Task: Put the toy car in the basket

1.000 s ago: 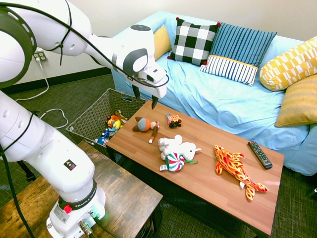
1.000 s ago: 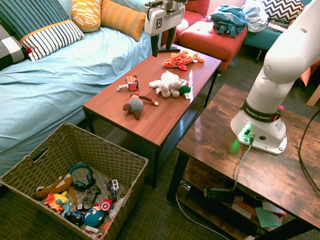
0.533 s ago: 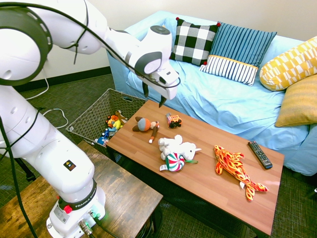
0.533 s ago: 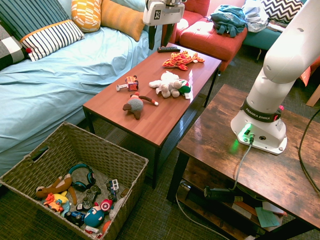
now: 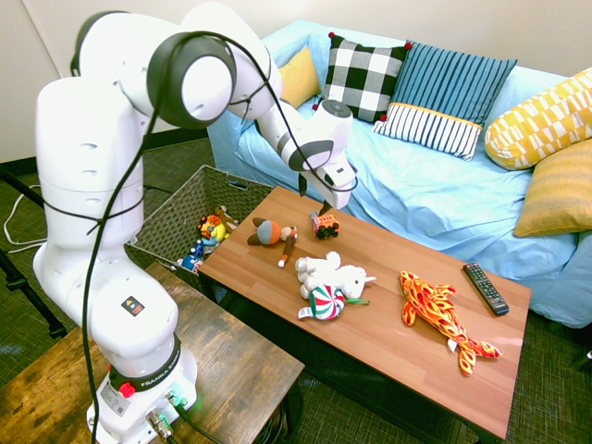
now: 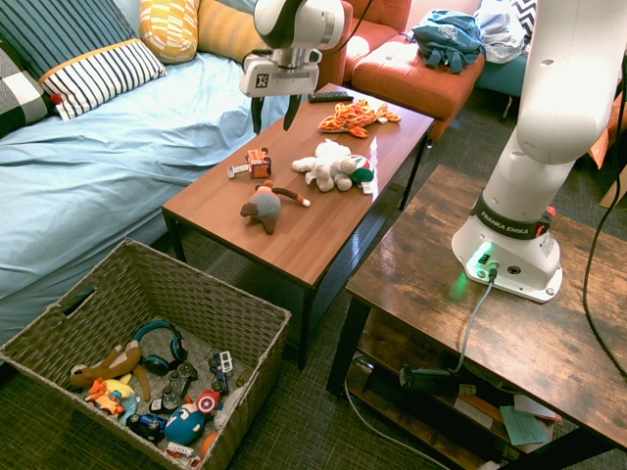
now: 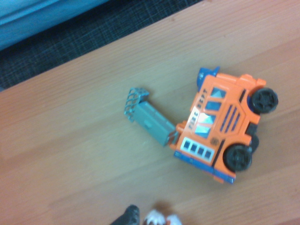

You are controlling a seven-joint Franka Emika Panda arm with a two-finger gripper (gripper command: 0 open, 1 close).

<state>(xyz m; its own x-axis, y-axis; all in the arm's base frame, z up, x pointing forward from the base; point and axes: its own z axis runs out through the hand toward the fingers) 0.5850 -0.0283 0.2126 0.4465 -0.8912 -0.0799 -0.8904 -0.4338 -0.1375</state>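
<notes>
The toy car [image 5: 325, 225] [image 6: 257, 163] is a small orange-red vehicle with dark wheels near the sofa-side edge of the wooden coffee table [image 5: 388, 342]. The wrist view shows the toy car [image 7: 220, 126] lying on its side, a grey ladder [image 7: 147, 121] sticking out from it. My gripper [image 5: 324, 205] [image 6: 273, 117] hangs just above the car, open, with nothing between its fingers. The basket [image 5: 176, 217] [image 6: 186, 284], a large woven one with several toys inside, stands on the floor off the table's end.
On the table lie a brown plush doll [image 5: 270, 233], a white plush [image 5: 328, 275], an orange fish plush [image 5: 435, 305] and a remote [image 5: 485, 287]. A blue sofa [image 5: 416, 194] with cushions runs along the table's far side.
The arm has swung along the table's sofa side and come down, bringing the gripper from higher up to right over the toy car. The jaws stayed open.
</notes>
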